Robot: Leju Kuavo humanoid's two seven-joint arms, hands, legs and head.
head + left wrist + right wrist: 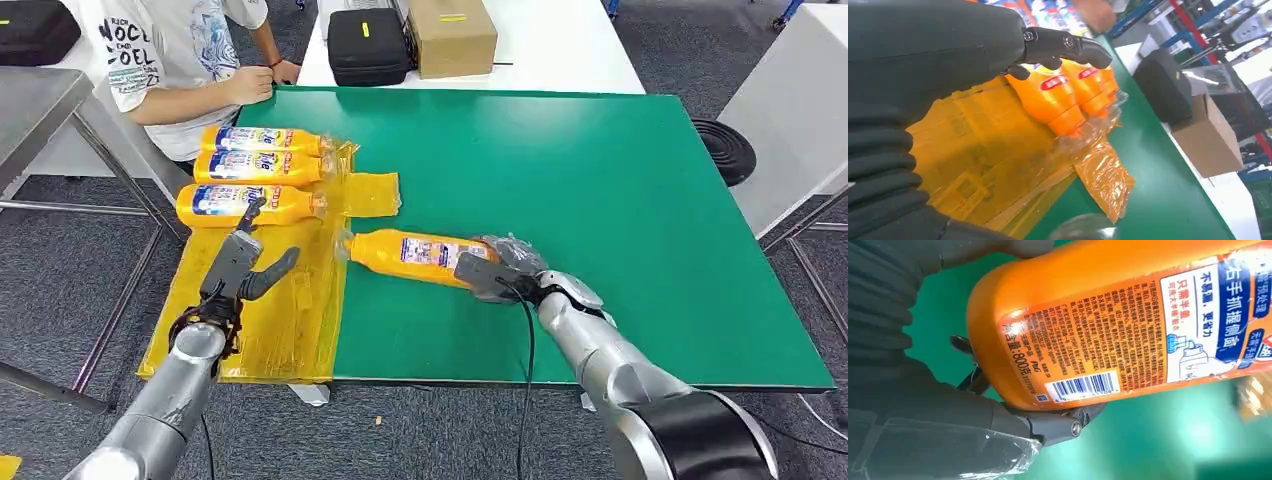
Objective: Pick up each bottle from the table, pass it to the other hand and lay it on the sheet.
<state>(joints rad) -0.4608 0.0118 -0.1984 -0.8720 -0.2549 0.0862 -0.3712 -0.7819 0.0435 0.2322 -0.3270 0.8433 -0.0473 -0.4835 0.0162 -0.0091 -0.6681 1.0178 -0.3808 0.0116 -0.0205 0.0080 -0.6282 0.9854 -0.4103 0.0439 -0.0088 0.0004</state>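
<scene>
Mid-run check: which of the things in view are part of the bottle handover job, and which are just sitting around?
Job items:
- held bottle, gripped by right hand
- three laid bottles
- yellow sheet
- left hand, holding nothing, over the sheet

Lying about:
- black case
- cardboard box
- green mat
- person at the table's far corner

The left arm (165, 405) rises from the lower left, silver forearm angled up and forward; its left hand (238, 268) hangs with nothing in it, thumb out to the side and dark fingers (1068, 47) extended forward, apart; the right arm (610, 360) comes in from the lower right, forearm reaching left and forward, wrist low; its right hand (495, 268) grips the base end of an orange detergent bottle (415, 255), thumb (1058, 425) pressed against the bottle's side
</scene>
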